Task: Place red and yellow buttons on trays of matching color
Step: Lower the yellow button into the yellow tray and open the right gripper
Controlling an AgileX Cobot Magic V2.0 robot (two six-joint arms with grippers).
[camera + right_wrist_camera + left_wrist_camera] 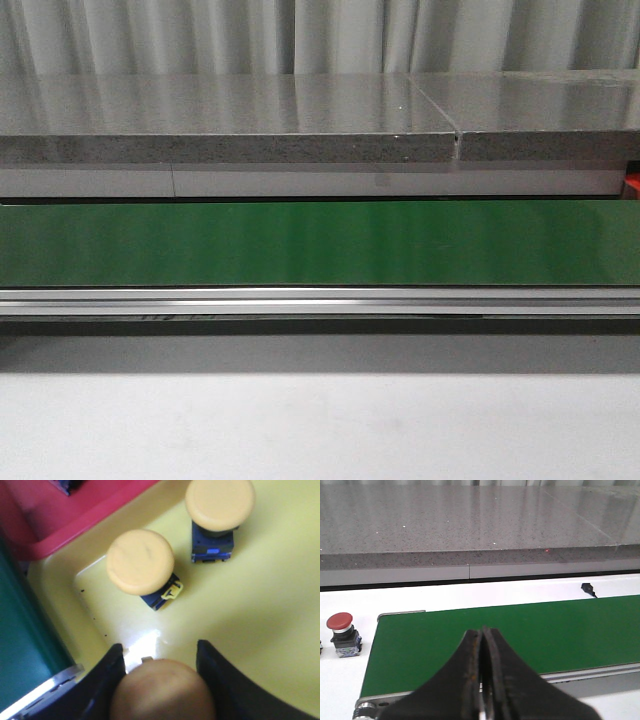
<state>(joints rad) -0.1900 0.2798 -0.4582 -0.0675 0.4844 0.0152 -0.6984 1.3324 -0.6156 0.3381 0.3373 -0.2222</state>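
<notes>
Over the yellow tray (260,625) the right pincer (162,680) hangs, its two dark fingers (222,680) set on either side of a yellow button (162,692) whose cap fills the gap between them — it grips that button just above the tray floor. Only the right wrist view shows this. Two more yellow buttons stand on the tray floor, apart from each other: one (142,565) nearer the tray's corner, tilted, the other (217,512) upright. That makes three yellow buttons, counted. A red tray (55,515) lies just beside the yellow one, rim against rim, and something small and dark sits in it, too cut off to name.

The left wrist view alone shows the left pincer (482,680), fingers pressed together with nothing between them, held above the near edge of a green belt (530,630). One red button (342,632) stands upright on the white desk (470,595) beyond the belt's end, well apart from the pincer.

The front view shows neither arm nor any button — mostly the belt, its metal rail (320,300), the white desk and a grey stone counter (230,125) behind.
</notes>
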